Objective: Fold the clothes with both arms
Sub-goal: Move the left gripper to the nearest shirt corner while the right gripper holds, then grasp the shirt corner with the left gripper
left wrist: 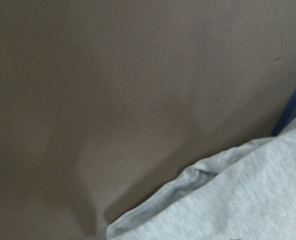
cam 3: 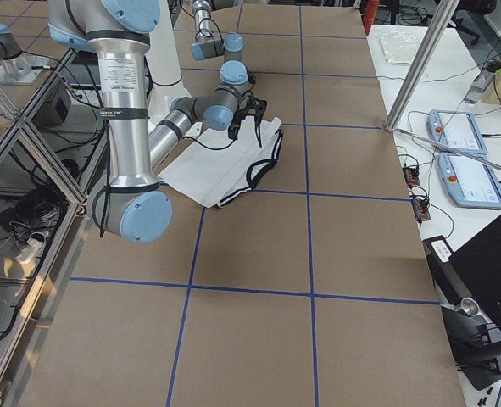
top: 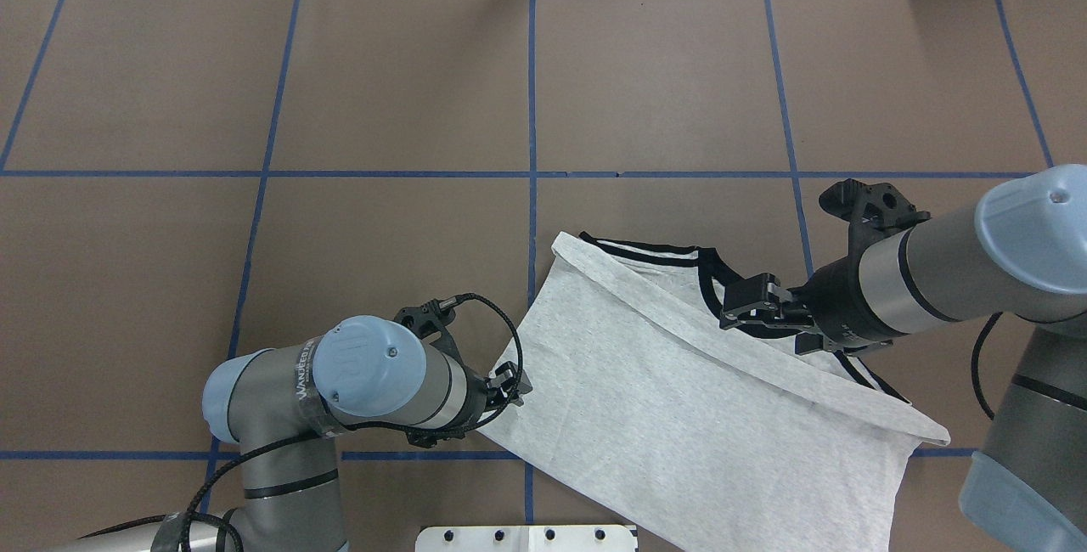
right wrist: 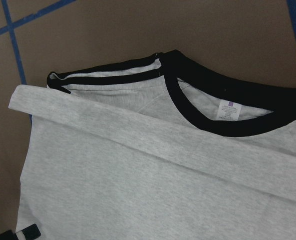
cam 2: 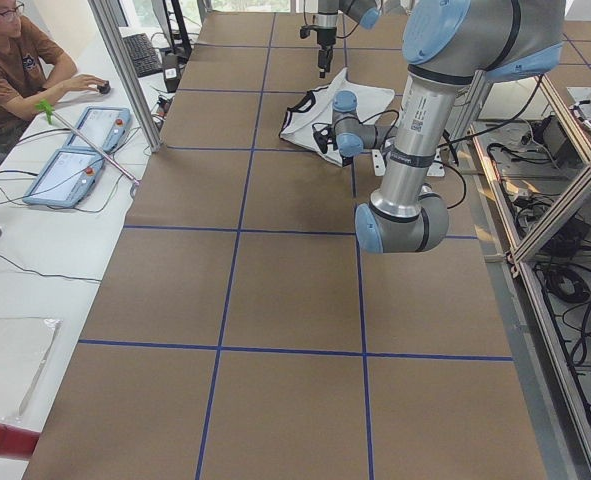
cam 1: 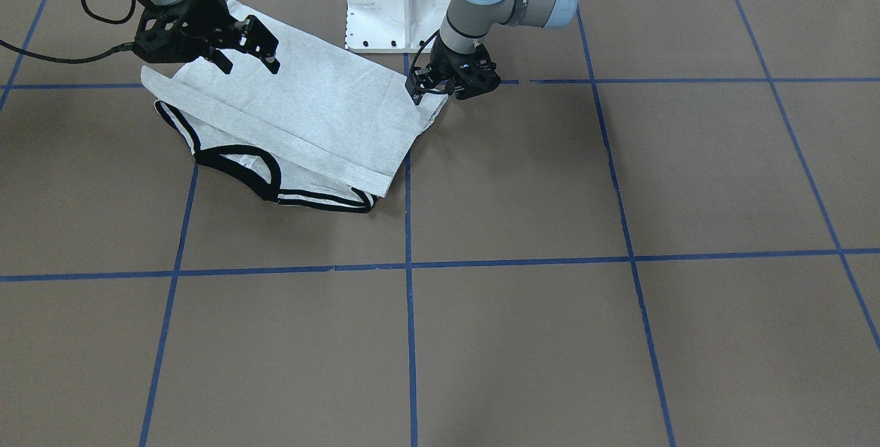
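Right end effector (cam 1: 251, 64) spread, empty, over T-shirt (cam 1: 323, 117); left end effector (cam 1: 436, 93) at its edge, grip unclear.

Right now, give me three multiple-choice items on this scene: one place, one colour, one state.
1. Where does the shirt lie? A far table edge; B beside the base; C left table end.
2. Collar colour? A black; B red; C green.
3. Right fingers? A shut on shirt; B out of view; C open above shirt.
Key: B, it lies just before the base; A, the collar band is black; C, they stand apart, holding nothing.
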`<state>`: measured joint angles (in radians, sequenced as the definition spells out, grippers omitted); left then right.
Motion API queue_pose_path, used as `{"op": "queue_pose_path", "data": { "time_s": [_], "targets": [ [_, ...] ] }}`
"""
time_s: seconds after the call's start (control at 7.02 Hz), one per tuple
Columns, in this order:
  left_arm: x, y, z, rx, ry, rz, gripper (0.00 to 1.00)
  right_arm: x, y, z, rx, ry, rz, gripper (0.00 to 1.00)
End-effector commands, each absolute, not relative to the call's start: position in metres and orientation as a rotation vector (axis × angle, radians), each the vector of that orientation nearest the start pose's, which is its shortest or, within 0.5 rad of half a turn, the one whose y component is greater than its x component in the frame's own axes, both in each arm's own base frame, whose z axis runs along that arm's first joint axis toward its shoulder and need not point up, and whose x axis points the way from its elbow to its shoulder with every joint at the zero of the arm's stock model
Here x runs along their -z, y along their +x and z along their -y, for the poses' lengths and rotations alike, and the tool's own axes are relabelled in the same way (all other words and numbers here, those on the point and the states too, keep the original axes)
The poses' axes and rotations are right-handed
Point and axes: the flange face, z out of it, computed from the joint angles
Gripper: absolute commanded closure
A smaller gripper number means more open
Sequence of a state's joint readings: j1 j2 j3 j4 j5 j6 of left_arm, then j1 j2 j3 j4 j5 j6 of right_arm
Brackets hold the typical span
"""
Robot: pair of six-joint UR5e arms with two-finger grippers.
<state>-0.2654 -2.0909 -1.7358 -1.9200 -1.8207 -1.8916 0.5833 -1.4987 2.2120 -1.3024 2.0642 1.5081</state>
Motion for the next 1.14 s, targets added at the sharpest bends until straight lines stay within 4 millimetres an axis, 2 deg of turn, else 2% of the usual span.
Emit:
{"op": "queue_pose_path", "data": {
  "time_s": [0.0,0.28,0.43,0.71,0.85,1.0],
  "targets": [
    [-0.2482,0.5977,0.2755,0.406,-0.254,-1.027,0.26,-0.2963,-0.3327,0.3225,-0.231,-0.127,1.053,0.0],
    [-0.2495,0.597,0.2753,0.402,-0.252,-1.026,0.5,-0.2965,-0.3323,0.323,-0.233,-0.127,1.052,0.0],
    [-0.2467,0.5944,0.2748,0.398,-0.249,-1.033,0.58,-0.298,-0.3325,0.3232,-0.235,-0.129,1.048,0.0],
    [-0.2456,0.5916,0.2753,0.399,-0.244,-1.037,0.59,-0.2982,-0.3326,0.3232,-0.235,-0.129,1.047,0.0],
    [-0.2458,0.5917,0.2754,0.4,-0.244,-1.035,0.68,-0.2984,-0.3326,0.3232,-0.236,-0.13,1.045,0.0],
    [-0.2462,0.5914,0.2763,0.411,-0.249,-1.031,0.91,-0.2998,-0.3333,0.3239,-0.239,-0.131,1.042,0.0]
  ]
}}
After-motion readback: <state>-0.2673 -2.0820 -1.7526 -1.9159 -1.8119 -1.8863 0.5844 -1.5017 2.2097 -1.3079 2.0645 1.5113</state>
